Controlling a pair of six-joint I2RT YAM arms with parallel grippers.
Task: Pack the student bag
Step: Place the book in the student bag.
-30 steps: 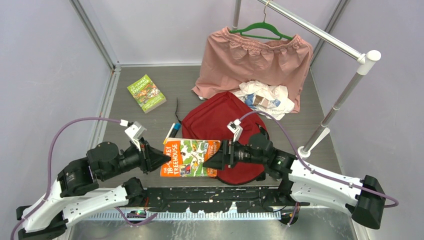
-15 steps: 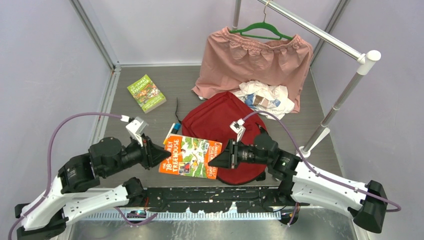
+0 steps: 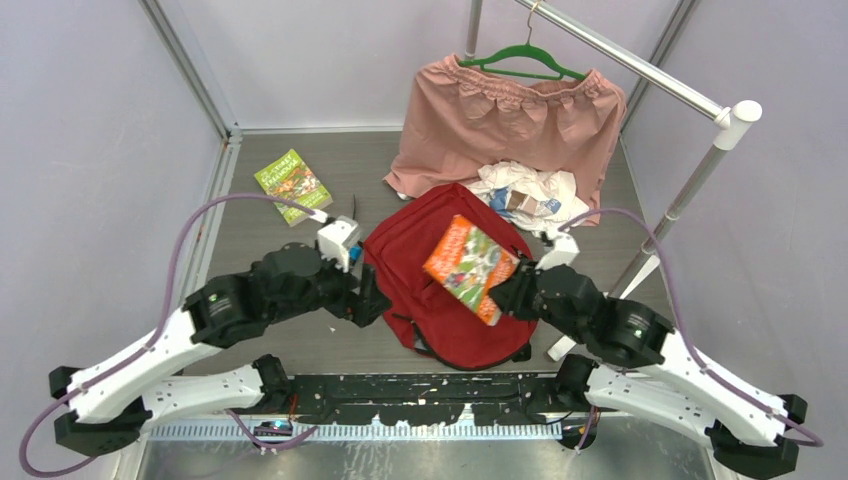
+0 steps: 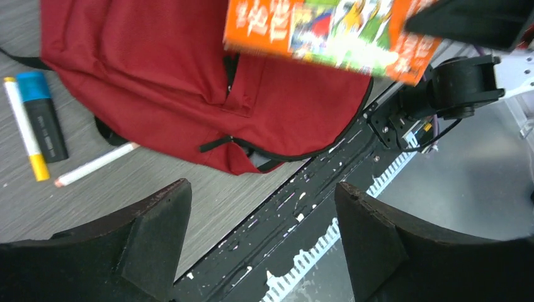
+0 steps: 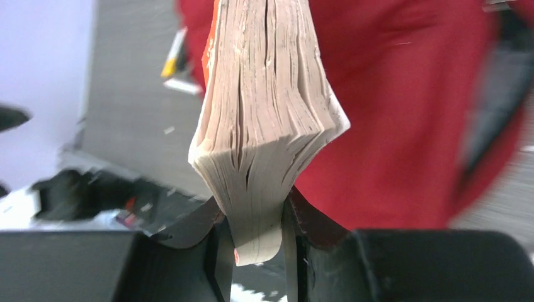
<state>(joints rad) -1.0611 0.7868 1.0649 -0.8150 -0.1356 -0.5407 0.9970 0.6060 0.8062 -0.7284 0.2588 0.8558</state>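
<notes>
The student bag [image 3: 440,300] is a dark-red backpack lying flat at the front middle of the table. Over its upper part hangs an orange picture book [image 3: 468,262], tilted, with my right gripper [image 3: 498,298] shut on its lower corner. In the right wrist view the book's pages [image 5: 264,113] fan out above the right gripper [image 5: 255,233], with the red bag [image 5: 397,126] behind. My left gripper [image 3: 368,300] stands open and empty at the bag's left edge. In the left wrist view the left gripper [image 4: 261,233] is spread wide over the table's front edge, below the bag [image 4: 157,82] and book [image 4: 327,31].
A green book [image 3: 293,186] lies at the back left. A blue marker [image 4: 41,116], a yellow-tipped pen [image 4: 22,126] and a white pen [image 4: 94,165] lie left of the bag. A pink garment [image 3: 510,120] hangs on a rail [image 3: 690,190]; a white cloth [image 3: 530,195] lies behind the bag.
My left gripper let go of the orange book, opened and moved to the bag's left edge. The right gripper closed on the book and carried it up over the bag.
</notes>
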